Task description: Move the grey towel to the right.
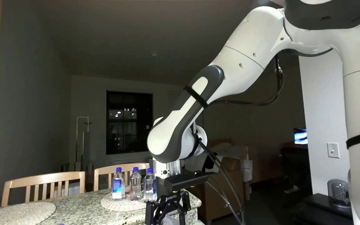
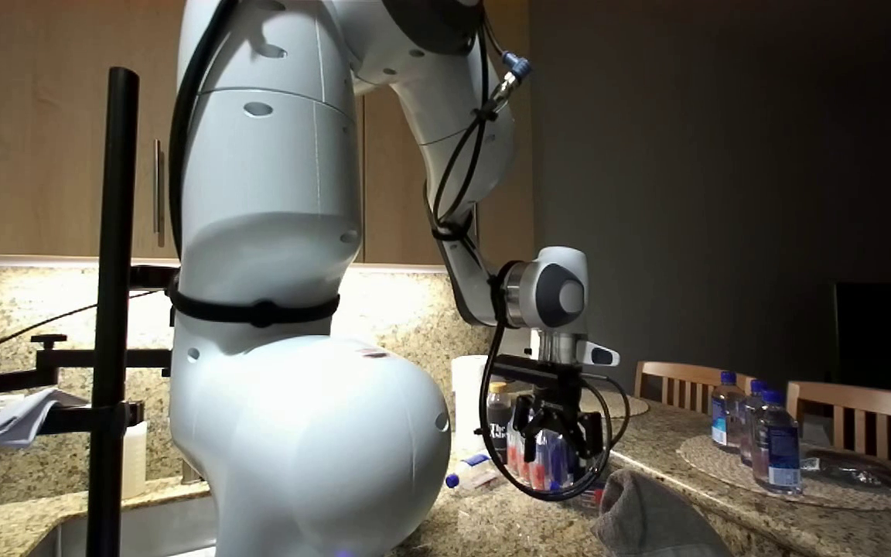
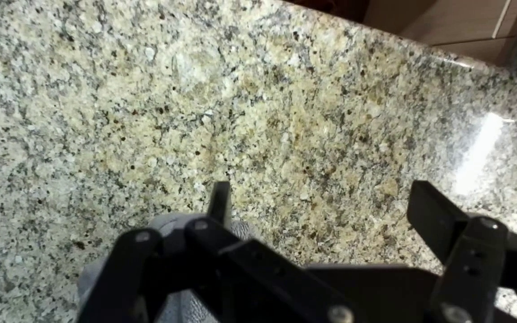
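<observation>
The grey towel (image 2: 650, 514) lies crumpled on the granite counter at the bottom of an exterior view, against the raised ledge. A little of the towel (image 1: 169, 220) shows at the bottom edge of an exterior view, behind the fingers. In the wrist view the towel (image 3: 189, 309) is at the lower left, partly hidden behind the left finger. My gripper (image 3: 319, 186) is open, with only bare granite seen between its fingertips. In both exterior views the gripper (image 1: 166, 215) (image 2: 558, 447) points down. The towel lies to one side of it, not between the fingers.
Several clear bottles with blue caps (image 1: 117, 184) stand on a woven placemat (image 2: 693, 452) on the raised ledge. More bottles (image 2: 542, 460) stand behind the gripper, and one bottle (image 2: 472, 472) lies on the counter. The counter's edge (image 3: 384, 33) crosses the upper right of the wrist view.
</observation>
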Robot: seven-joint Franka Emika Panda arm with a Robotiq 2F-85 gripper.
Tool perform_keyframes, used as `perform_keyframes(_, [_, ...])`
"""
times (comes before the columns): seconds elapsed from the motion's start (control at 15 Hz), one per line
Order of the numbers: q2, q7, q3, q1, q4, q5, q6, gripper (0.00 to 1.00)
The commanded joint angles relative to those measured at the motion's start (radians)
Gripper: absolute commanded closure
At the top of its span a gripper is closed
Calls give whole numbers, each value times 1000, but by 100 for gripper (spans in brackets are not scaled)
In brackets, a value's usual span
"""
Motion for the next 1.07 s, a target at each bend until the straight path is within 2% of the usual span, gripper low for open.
perform_keyframes(0.0, [-82,-50,-4,-9,-4,-52,-71,0])
perform_keyframes(0.33, [-164,-116,-28,-26,-8,-112,-105,0])
perform_keyframes(0.73, [-234,-366,-118,-39,-18,-87,-165,0])
perform_keyframes(1.0, [-232,-550,-190,-62,-1,-86,-221,0])
